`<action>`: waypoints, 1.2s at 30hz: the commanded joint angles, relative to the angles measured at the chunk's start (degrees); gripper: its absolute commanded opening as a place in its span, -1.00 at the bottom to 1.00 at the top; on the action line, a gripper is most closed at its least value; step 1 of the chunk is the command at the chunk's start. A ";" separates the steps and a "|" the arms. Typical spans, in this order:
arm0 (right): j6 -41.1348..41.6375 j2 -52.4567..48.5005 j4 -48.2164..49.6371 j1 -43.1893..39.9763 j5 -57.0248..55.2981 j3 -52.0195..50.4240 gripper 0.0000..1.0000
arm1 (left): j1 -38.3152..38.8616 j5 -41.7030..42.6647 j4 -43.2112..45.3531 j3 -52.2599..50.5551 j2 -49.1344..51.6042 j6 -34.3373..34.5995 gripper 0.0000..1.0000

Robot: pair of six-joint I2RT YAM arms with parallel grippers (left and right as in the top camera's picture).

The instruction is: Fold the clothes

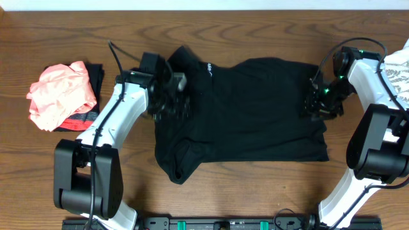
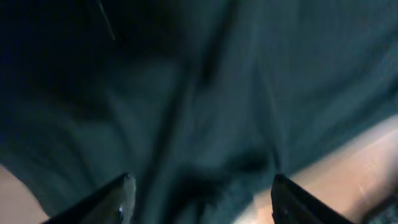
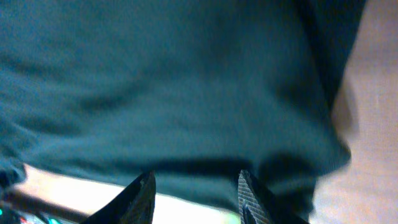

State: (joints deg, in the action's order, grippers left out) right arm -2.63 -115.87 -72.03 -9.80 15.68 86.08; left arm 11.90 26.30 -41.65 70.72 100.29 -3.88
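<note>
Dark left fingers fill the bottom of the left wrist view. They stand wide apart with nothing between them. Right under them lies the black shirt, bunched up in soft folds. The right fingers stand apart too, with nothing pinched. They hang just over the edge of the same shirt, where the pale surface peeks out. Seen from above, the black shirt lies spread out in the middle of the brown wooden surface. The left arm reaches over its left side and the right arm over its right side. A pink bundle lies well apart at the left, and a white cloth with leaves sits at the right edge.
</note>
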 commanded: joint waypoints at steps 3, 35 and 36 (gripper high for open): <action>-0.83 0.15 5.27 -0.31 6.05 1.92 -0.21 | 0.07 -8.63 18.95 1.60 -0.37 2.93 0.23; 1.31 0.15 18.51 -5.20 5.14 2.43 -0.24 | 3.58 -7.82 53.83 1.57 16.22 26.25 0.58; 1.31 0.15 18.47 -5.31 5.14 2.43 -0.24 | 3.85 -7.98 54.49 1.57 16.96 26.80 0.57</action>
State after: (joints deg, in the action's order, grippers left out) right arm -2.07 -115.87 -53.49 -14.61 20.73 87.42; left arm 14.92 18.65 11.90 71.53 114.85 20.08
